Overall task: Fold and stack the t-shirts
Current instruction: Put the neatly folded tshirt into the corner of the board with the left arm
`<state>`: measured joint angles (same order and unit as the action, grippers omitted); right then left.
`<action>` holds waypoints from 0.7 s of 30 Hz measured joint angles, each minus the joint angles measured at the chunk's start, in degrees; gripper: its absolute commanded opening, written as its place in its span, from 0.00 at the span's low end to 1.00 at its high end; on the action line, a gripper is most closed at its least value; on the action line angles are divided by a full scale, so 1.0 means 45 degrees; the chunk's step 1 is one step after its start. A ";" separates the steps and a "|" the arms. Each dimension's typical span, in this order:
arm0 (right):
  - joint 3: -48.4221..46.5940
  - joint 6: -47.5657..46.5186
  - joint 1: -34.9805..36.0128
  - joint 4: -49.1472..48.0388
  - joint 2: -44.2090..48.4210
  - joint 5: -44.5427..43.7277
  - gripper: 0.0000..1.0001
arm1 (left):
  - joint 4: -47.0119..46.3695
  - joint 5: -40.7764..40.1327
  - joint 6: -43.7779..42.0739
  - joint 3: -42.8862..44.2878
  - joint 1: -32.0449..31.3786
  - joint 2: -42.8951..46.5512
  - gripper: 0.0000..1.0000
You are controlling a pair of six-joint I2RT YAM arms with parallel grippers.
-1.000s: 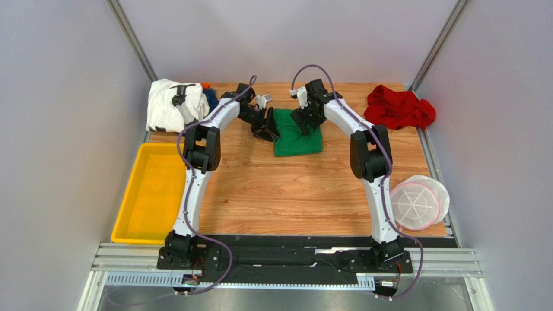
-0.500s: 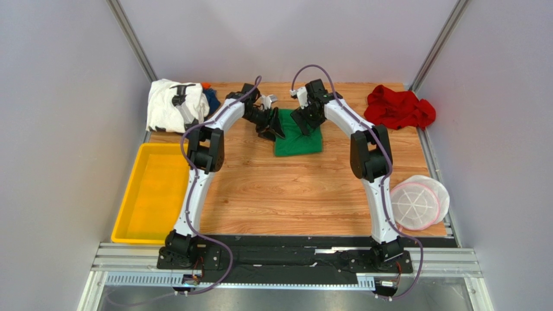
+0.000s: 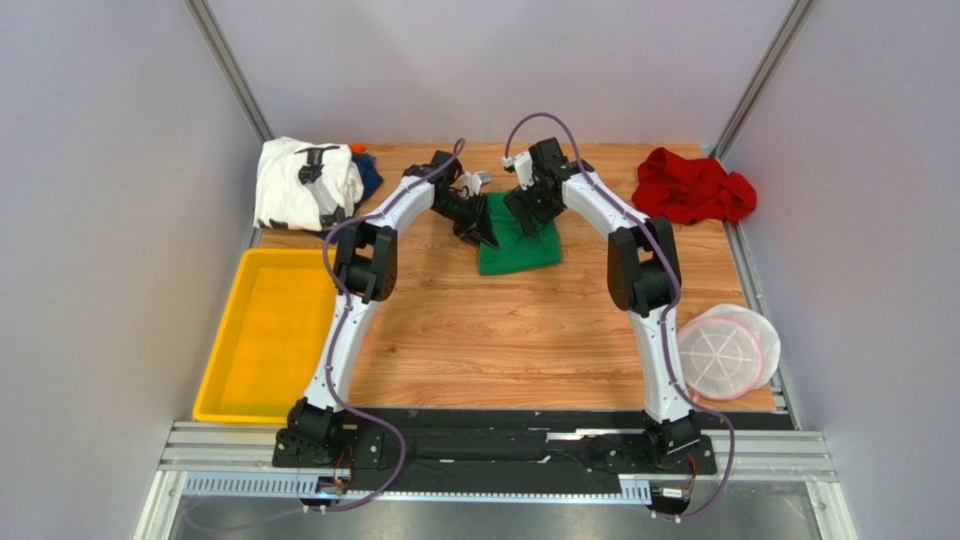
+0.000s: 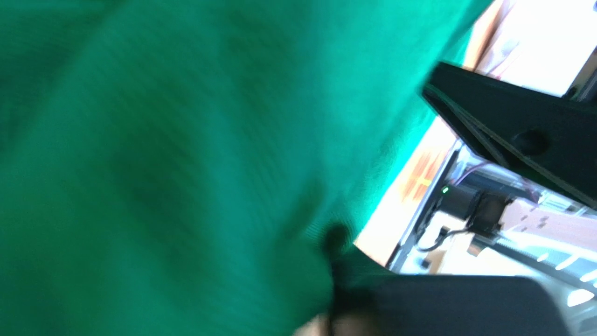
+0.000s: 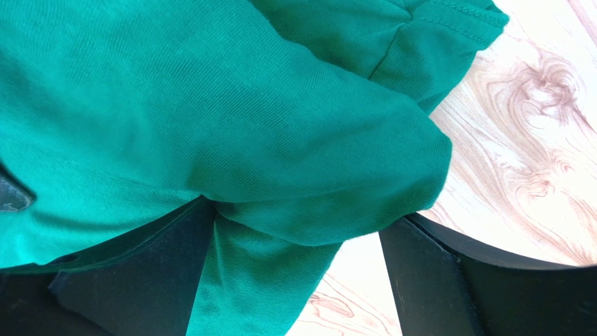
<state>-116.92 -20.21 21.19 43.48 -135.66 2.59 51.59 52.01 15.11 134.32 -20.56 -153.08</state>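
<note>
Left end effector (image 3: 481, 222), buried in the plain bright green cloth t-shirt (image 3: 521, 250) on the far-middle tabletop (image 3: 507, 326), showed no clear grip. Right end effector (image 3: 529, 214) gaped wide astride a fold. Seemingly mid-fold; next needed 2 firm pinches.

Wooden table (image 3: 507, 326), green t-shirt (image 3: 521, 250) mid-back, white t-shirt (image 3: 287, 180) back-left, red t-shirt (image 3: 693, 188) back-right, mesh basket (image 3: 728, 356) at right edge

four t-shirts (image 3: 516, 239), one yellow tray (image 3: 265, 338), one mesh basket (image 3: 727, 351), two arms (image 3: 347, 309)
</note>
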 measured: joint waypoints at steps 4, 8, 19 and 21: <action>0.0068 0.0000 0.0015 -0.0029 0.0029 0.0005 0.91 | 0.0024 0.0044 -0.0039 0.0000 0.0005 -0.0058 0.00; 0.0350 0.0000 0.0029 -0.0092 0.0209 0.0029 0.90 | 0.0228 0.0034 -0.0253 0.0000 0.0010 -0.0058 0.00; 0.2312 0.0005 0.0257 -0.0680 0.1545 -0.0529 0.92 | 0.1370 -0.1321 -0.1787 -0.0253 0.0253 0.0670 0.00; 0.2662 0.0005 0.0359 -0.0816 0.1875 -0.0787 0.92 | 0.1554 -0.1661 -0.2050 -0.0330 0.0330 0.0874 0.00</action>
<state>-104.95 -20.18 22.81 39.81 -127.22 -0.95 58.59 44.53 5.89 132.84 -19.07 -149.14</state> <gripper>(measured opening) 0.918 0.033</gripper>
